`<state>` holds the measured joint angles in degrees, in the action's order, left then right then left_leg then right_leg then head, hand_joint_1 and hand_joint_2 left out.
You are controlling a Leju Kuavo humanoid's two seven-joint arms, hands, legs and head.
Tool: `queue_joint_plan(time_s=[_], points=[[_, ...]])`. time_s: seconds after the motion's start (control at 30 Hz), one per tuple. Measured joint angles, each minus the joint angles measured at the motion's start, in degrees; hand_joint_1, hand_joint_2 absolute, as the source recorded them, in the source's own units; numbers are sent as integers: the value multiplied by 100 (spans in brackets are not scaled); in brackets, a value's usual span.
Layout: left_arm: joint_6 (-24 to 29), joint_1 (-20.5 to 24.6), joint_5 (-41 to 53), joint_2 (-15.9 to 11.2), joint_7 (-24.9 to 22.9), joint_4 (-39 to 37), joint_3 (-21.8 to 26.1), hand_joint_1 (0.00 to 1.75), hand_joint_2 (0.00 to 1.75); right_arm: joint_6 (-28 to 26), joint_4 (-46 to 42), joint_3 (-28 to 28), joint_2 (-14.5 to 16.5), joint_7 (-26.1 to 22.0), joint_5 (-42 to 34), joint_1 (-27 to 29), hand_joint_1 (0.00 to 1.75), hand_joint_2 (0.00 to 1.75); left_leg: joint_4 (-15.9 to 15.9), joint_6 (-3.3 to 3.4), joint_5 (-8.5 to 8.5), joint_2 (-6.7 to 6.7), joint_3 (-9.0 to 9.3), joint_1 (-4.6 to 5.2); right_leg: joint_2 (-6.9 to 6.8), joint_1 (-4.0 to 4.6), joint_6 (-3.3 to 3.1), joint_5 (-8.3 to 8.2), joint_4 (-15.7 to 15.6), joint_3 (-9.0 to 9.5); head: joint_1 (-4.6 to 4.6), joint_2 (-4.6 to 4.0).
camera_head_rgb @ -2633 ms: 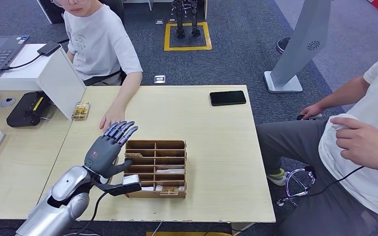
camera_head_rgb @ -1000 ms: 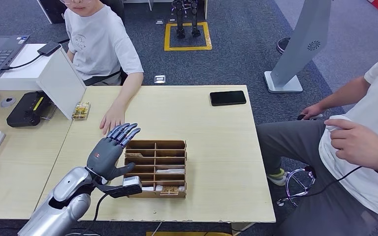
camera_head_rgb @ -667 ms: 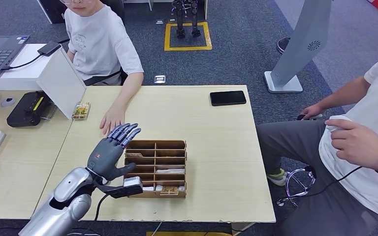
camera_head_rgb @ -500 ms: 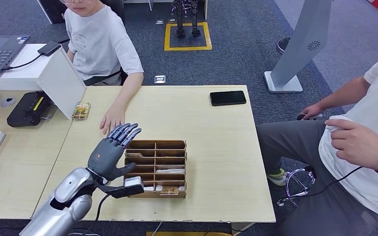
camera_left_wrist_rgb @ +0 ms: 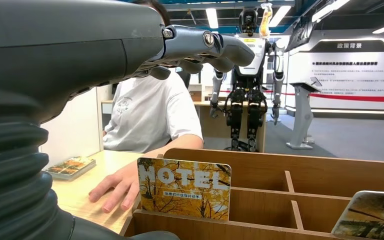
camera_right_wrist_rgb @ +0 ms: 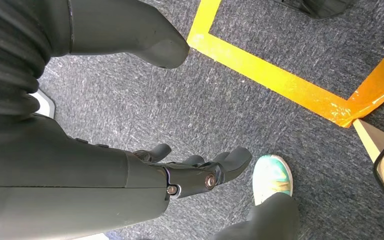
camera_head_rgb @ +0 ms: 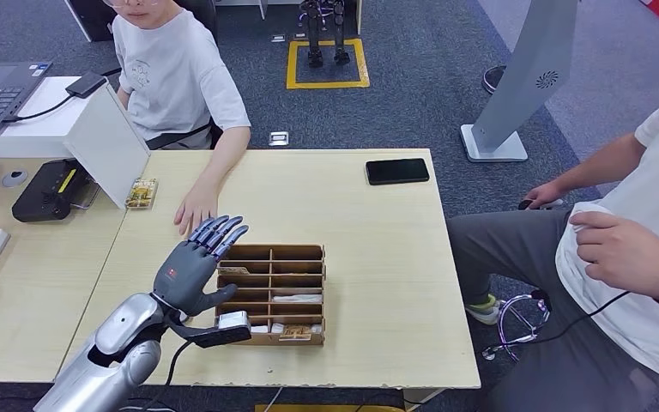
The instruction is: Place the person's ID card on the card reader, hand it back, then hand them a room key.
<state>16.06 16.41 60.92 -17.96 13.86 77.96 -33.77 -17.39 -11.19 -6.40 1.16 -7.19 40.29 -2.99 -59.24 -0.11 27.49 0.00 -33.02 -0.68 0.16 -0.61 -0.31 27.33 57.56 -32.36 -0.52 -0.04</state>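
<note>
My left hand (camera_head_rgb: 190, 273) hovers open, fingers spread and holding nothing, at the left end of a wooden organizer (camera_head_rgb: 275, 249) in the middle of the table. In the left wrist view its fingers (camera_left_wrist_rgb: 205, 45) reach over the organizer (camera_left_wrist_rgb: 330, 170). A yellow "HOTEL" room key card (camera_left_wrist_rgb: 184, 188) stands in the second slot from the far side, and the head view shows this key card (camera_head_rgb: 233, 271) too. The person's hand (camera_head_rgb: 196, 206) lies flat on the table just beyond my fingertips. A black card reader (camera_head_rgb: 47, 190) sits at far left. My right hand (camera_right_wrist_rgb: 195, 172) hangs over the carpet, holding nothing.
A small tray of cards (camera_head_rgb: 141, 193) lies by a white divider (camera_head_rgb: 107, 142). A black phone (camera_head_rgb: 396, 171) rests at the table's far right. A second person (camera_head_rgb: 635, 249) sits right of the table. Another card (camera_left_wrist_rgb: 370, 215) leans in a nearer slot.
My left hand has drifted slightly right, closer to the organizer's left end. The person's hand on the table has stayed put.
</note>
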Motion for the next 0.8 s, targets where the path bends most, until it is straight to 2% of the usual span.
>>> queue_joint_plan(time_s=[0.07, 0.2, 0.8], points=[[0, -1, -1, 1, 0, -1, 0, 0, 175, -1, -1, -7, 0, 1, 19, 0, 0, 175, 0, 0, 0, 0, 0, 0, 0, 0, 0, 0, 0, 0, 0, 0], [-3, -7, -9, 2, 0, -3, 0, 175, 175, 0, -2, -44, 0, 0, 48, -2, 0, 175, 0, 0, 0, 0, 0, 0, 0, 0, 0, 0, 0, 0, 0, 0], [-122, -60, -91, -64, 42, -72, 0, 175, 175, -1, -10, -108, 0, 5, 104, -13, 0, 175, 0, 0, 0, 1, -2, -1, 1, 0, 0, 0, 0, -3, 2, 0]])
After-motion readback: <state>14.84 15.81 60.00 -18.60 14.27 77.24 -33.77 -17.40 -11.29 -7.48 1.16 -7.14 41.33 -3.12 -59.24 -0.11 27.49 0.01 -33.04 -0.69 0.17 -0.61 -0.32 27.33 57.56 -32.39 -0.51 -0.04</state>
